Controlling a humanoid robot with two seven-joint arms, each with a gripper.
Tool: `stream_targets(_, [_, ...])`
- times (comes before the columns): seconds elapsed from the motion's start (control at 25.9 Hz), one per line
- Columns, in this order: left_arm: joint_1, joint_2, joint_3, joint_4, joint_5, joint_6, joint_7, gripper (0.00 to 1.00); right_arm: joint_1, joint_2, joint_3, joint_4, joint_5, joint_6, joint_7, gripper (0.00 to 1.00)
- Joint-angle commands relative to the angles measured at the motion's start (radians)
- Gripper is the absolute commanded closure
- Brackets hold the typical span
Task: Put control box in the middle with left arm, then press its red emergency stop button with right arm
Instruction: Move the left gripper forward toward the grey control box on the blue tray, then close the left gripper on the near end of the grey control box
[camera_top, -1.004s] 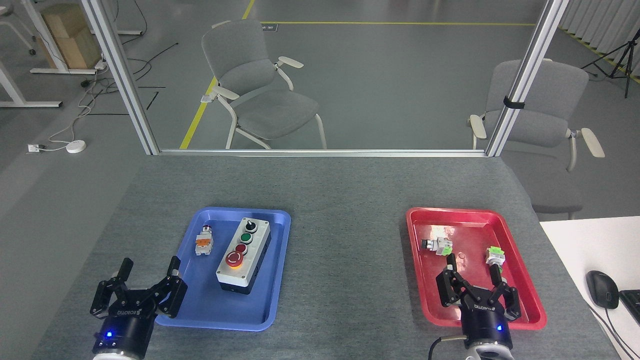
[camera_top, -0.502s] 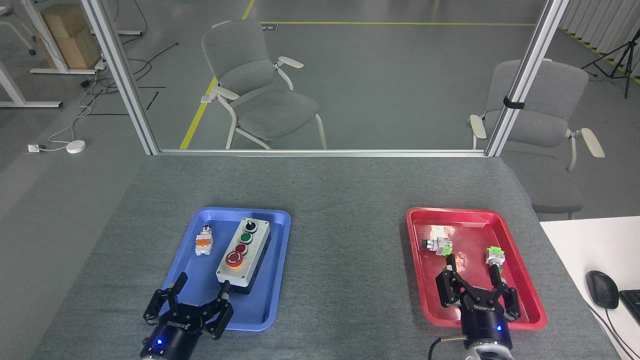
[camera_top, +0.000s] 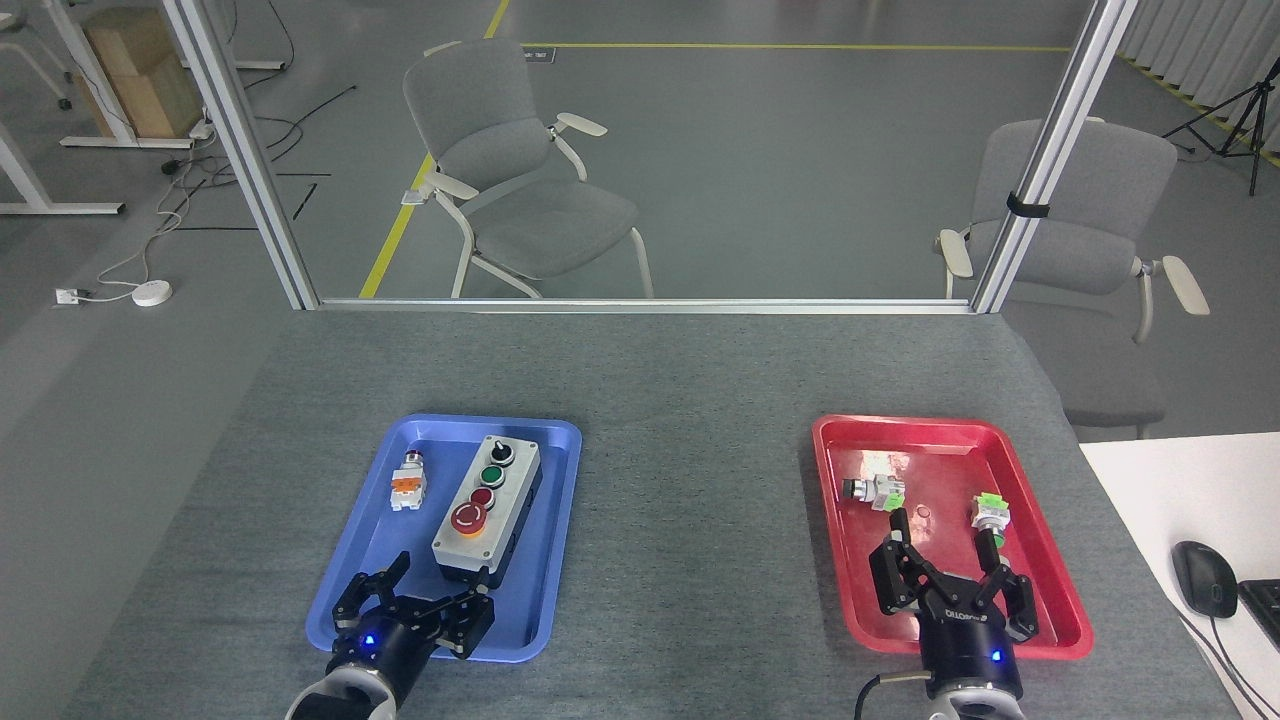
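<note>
With the box (camera_top: 488, 513) lying in the blue tray (camera_top: 545, 560) at lower left and the left claw (camera_top: 432, 585) spread open, empty, at its near end, I'd straddle its width squarely before closing, while the right claw (camera_top: 945, 560) hangs open, empty

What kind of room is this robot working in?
Probably a robotics test lab or workshop: a cloth-covered table inside an aluminium frame, a concrete floor with yellow marking tape, empty office chairs, and a camera tripod nearby.
</note>
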Motion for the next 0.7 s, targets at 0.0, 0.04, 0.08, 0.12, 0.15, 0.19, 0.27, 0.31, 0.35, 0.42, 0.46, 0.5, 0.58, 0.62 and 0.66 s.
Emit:
stream_targets(0.0, [-0.035,-0.009,0.000,0.048,-0.001,0.025,-0.003,0.03,0.000,0.000,0.000,0.000,0.000,0.000,0.000,0.01])
stream_targets(0.04, [-0.046,-0.009,0.000,0.062,-0.001,0.025,-0.003,0.03,0.000,0.000,0.000,0.000,0.000,0.000,0.000,0.01])
stream_targets(0.08, [-0.055,-0.009,0.000,0.073,-0.001,0.025,-0.003,0.03,0.000,0.000,0.000,0.000,0.000,0.000,0.000,0.01])
stream_targets(0.12, [-0.062,-0.010,0.000,0.082,-0.001,0.027,-0.003,0.03,0.000,0.002,0.000,0.000,0.000,-0.002,0.000,0.01])
stream_targets(0.15, [-0.065,-0.015,0.000,0.086,-0.001,0.027,-0.003,0.03,0.000,0.002,0.000,0.000,0.000,-0.002,0.000,0.01])
stream_targets(0.19, [-0.068,-0.023,0.000,0.088,-0.001,0.027,-0.003,0.03,0.000,0.002,0.000,0.000,0.000,-0.002,0.000,0.01])
stream_targets(0.27, [-0.068,-0.027,-0.002,0.088,-0.001,0.025,-0.003,0.02,0.000,0.002,0.000,0.000,0.000,-0.002,0.000,0.01])
stream_targets(0.31, [-0.068,-0.030,-0.003,0.088,-0.002,0.025,-0.003,0.02,0.000,0.002,0.000,0.000,0.000,-0.002,0.000,0.01])
stream_targets(0.35, [-0.068,-0.038,-0.003,0.087,-0.002,0.024,-0.003,0.02,0.000,0.002,0.000,0.000,0.000,-0.002,0.000,0.01])
stream_targets(0.42, [-0.063,-0.039,-0.003,0.079,-0.001,0.013,-0.001,0.02,0.000,0.002,0.000,0.000,0.000,-0.002,0.000,0.01])
stream_targets(0.46, [-0.058,-0.036,-0.003,0.073,-0.001,0.008,-0.001,0.02,0.000,0.002,0.000,0.000,0.000,-0.002,0.000,0.01])
stream_targets(0.5, [-0.055,-0.035,-0.003,0.071,-0.001,-0.004,-0.001,0.02,0.000,0.002,0.000,0.000,0.000,-0.002,0.000,0.01])
stream_targets(0.58, [-0.054,-0.035,-0.003,0.071,-0.001,-0.022,0.000,0.02,0.000,0.000,0.000,0.000,0.000,-0.002,0.000,0.01])
stream_targets(0.62, [-0.055,-0.036,-0.003,0.071,-0.001,-0.022,0.000,0.02,0.000,0.000,0.000,0.000,0.000,-0.002,0.000,0.01])
stream_targets(0.66, [-0.055,-0.038,-0.003,0.071,-0.001,-0.022,0.000,0.02,0.000,0.000,0.000,0.000,0.000,0.000,0.000,0.01])
